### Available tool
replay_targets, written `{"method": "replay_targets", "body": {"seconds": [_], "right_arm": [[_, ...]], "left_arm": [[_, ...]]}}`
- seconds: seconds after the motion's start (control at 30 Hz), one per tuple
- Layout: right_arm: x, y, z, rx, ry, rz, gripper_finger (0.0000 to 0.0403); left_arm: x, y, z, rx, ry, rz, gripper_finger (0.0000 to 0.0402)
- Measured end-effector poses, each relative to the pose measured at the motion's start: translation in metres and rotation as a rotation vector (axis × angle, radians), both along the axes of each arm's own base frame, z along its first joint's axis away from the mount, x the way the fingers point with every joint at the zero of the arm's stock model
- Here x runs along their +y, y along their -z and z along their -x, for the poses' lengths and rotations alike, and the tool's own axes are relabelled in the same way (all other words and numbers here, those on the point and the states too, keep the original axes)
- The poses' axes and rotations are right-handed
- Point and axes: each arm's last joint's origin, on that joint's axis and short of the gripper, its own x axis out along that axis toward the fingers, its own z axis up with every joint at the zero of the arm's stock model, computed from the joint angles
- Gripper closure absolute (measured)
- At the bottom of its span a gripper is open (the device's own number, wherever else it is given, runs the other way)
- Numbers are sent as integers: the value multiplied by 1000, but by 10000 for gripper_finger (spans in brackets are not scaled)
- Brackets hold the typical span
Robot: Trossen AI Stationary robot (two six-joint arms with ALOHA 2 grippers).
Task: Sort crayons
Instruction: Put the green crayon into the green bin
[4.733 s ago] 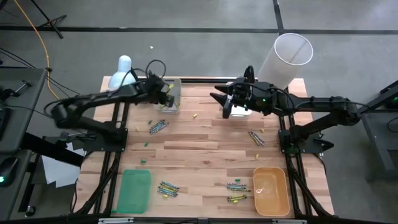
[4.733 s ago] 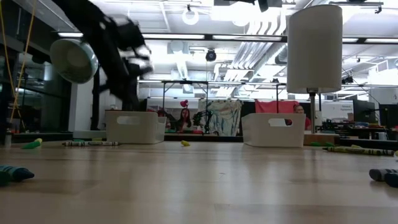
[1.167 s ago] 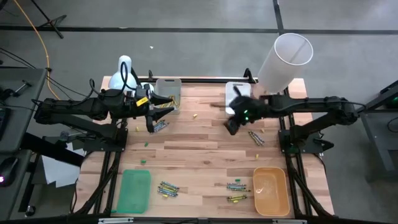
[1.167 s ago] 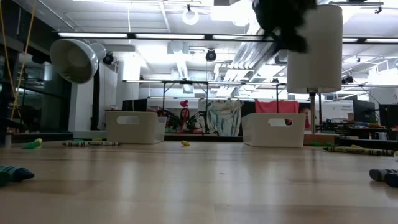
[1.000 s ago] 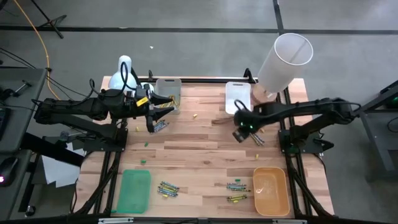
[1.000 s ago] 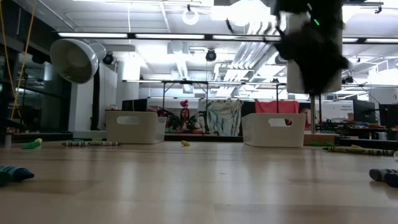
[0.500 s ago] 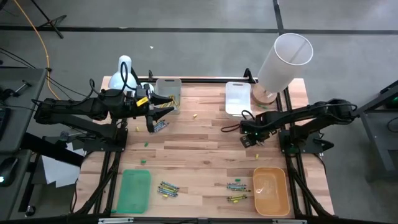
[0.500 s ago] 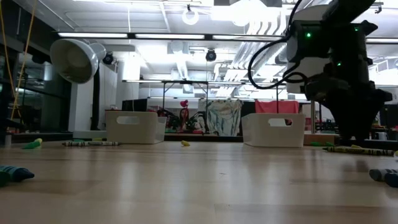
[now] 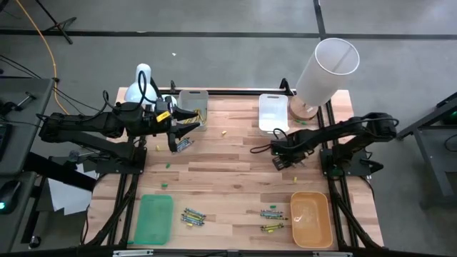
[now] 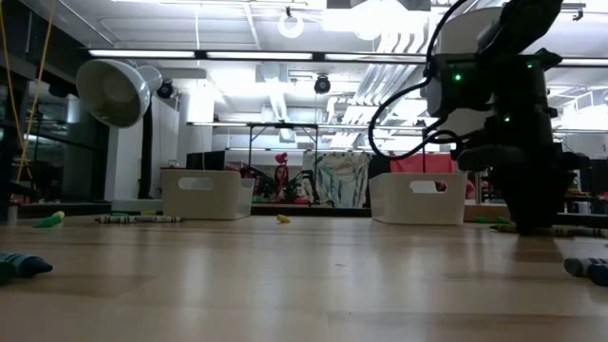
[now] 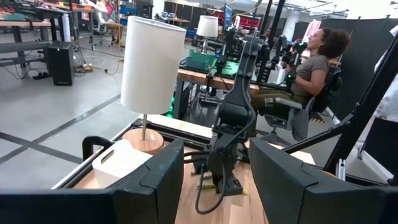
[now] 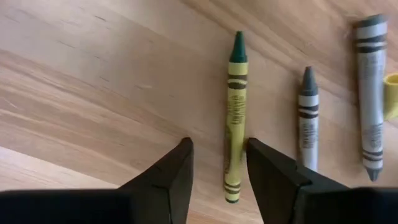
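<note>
Two white bins stand at the table's far edge: the left white bin (image 9: 193, 107) holds some crayons I cannot count, the right white bin (image 9: 273, 112) shows nothing I can make out. Near the front edge lie a green tray (image 9: 155, 218) and an orange tray (image 9: 310, 218), both bare inside.

My right gripper (image 12: 217, 163) is down at the tabletop (image 9: 228, 171), its fingers spread to either side of one green-tipped crayon (image 12: 234, 115) with a yellow-green wrapper; the crayon lies in the gap, just beside one fingertip, and I cannot tell whether they touch. Beside it lie two grey crayons (image 12: 308, 118), apart from my fingers.

My left gripper (image 9: 176, 133) hangs with its fingers partly open and holding nothing, just above a small bunch of crayons (image 9: 182, 145).

Two more clusters lie up front: one by the green tray (image 9: 193, 215), one by the orange tray (image 9: 271, 219).
</note>
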Motion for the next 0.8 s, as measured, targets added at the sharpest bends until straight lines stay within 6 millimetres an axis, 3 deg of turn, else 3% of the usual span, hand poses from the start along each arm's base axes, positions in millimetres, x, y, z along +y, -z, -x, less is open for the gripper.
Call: {"method": "replay_targets", "body": {"seconds": [0.2, 0.4, 0.47, 0.63, 0.8], "right_arm": [[0, 2, 0, 9, -16, 8, 279], [2, 1, -2, 2, -90, 22, 384], [5, -5, -5, -14, -129, 31, 389], [10, -54, -25, -234, -239, 110, 398], [10, -117, -51, -600, -444, 249, 400]], "left_arm": [[0, 0, 0, 0, 0, 0, 233], [0, -1, 1, -5, 0, 2, 233], [0, -4, 6, -23, 0, 3, 233], [1, -12, 21, -78, 0, 6, 233], [2, -17, 31, -109, -17, -1, 233]]}}
